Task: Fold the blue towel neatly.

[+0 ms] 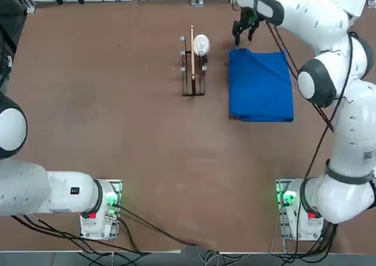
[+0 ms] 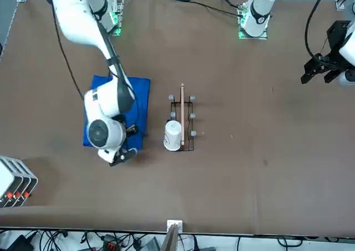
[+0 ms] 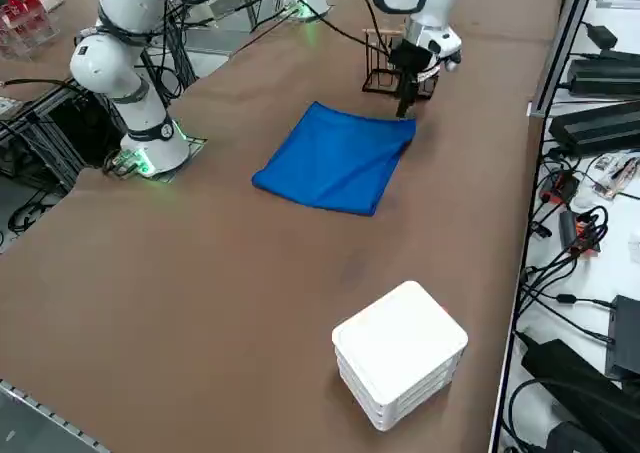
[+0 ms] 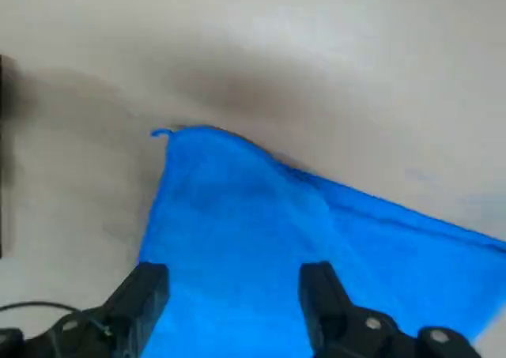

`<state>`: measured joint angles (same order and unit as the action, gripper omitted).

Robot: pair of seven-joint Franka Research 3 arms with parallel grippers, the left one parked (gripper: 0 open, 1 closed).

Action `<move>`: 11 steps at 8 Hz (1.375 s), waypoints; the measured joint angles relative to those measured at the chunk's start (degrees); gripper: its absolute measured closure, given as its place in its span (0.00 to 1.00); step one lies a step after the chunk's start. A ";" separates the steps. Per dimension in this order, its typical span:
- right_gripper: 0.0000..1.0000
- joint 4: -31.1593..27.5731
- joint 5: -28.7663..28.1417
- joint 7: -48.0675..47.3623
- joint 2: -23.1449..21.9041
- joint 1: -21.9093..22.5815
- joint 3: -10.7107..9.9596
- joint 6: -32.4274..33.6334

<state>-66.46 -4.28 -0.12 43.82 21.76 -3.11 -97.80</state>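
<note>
Blue towel [image 3: 337, 159] looks light, soft and floppy; it wants a pinch at the corner near the right gripper [image 4: 234, 283], fingers wide apart, empty.

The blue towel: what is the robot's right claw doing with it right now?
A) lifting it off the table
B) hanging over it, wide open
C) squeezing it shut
B: the right claw hangs over the blue towel with its fingers spread apart.

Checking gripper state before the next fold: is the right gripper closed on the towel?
No, the right gripper's fingers stand apart over the blue towel.
</note>
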 joint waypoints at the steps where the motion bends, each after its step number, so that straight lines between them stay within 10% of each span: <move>1: 0.00 0.29 0.01 0.00 -3.09 -0.65 -0.73 3.06; 11: 0.00 -3.63 0.12 -0.04 -27.36 -1.44 -13.73 11.22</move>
<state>-70.09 -4.17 -0.17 16.46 20.32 -16.84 -86.58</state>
